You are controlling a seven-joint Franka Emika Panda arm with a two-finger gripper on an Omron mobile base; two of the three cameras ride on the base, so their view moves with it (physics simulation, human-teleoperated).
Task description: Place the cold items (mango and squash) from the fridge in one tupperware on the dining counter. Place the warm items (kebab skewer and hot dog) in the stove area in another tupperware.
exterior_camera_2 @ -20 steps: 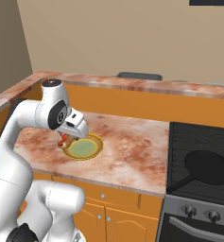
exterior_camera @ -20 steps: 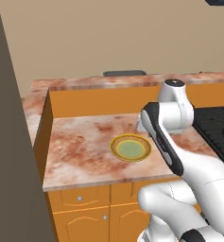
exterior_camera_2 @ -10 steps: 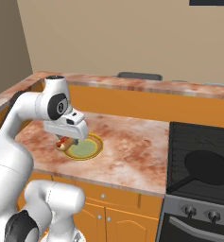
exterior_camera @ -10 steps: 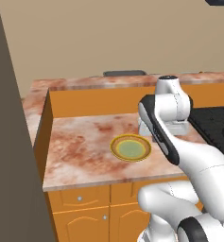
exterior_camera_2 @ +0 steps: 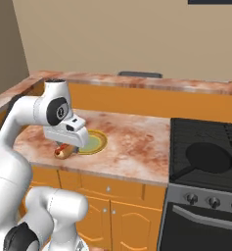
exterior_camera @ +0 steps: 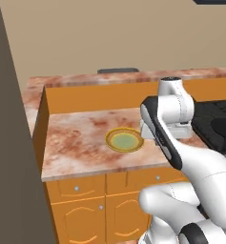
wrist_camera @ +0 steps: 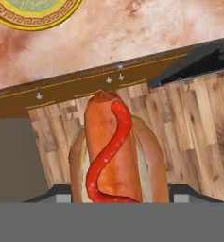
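In the hand view the hot dog (wrist_camera: 114, 156), a red sausage with a ketchup line in a tan bun, stands between my gripper (wrist_camera: 114, 197) jaws, which are shut on it. From the right base view the gripper (exterior_camera_2: 66, 147) holds the hot dog (exterior_camera_2: 61, 152) just above the counter's front edge, left of a yellow-rimmed plate (exterior_camera_2: 92, 141). The stove area's black cooktop (exterior_camera_2: 205, 157) lies to the right. A dark grey object (exterior_camera_2: 139, 74), like a chair back, shows behind the raised back ledge. My own forearm hides the hand in the left base view.
The yellow-rimmed plate (exterior_camera: 125, 140) sits mid-counter on the marbled top (exterior_camera: 81, 138). A dark pan rests on the cooktop (exterior_camera: 214, 121). Orange cabinet doors and wood floor lie below the counter edge (wrist_camera: 108, 82). A tall dark panel (exterior_camera: 9, 143) stands close on the left.
The wrist has turned and the hand has dropped a little toward the counter's front edge, carrying the hot dog off the plate's rim. The grip is unchanged.
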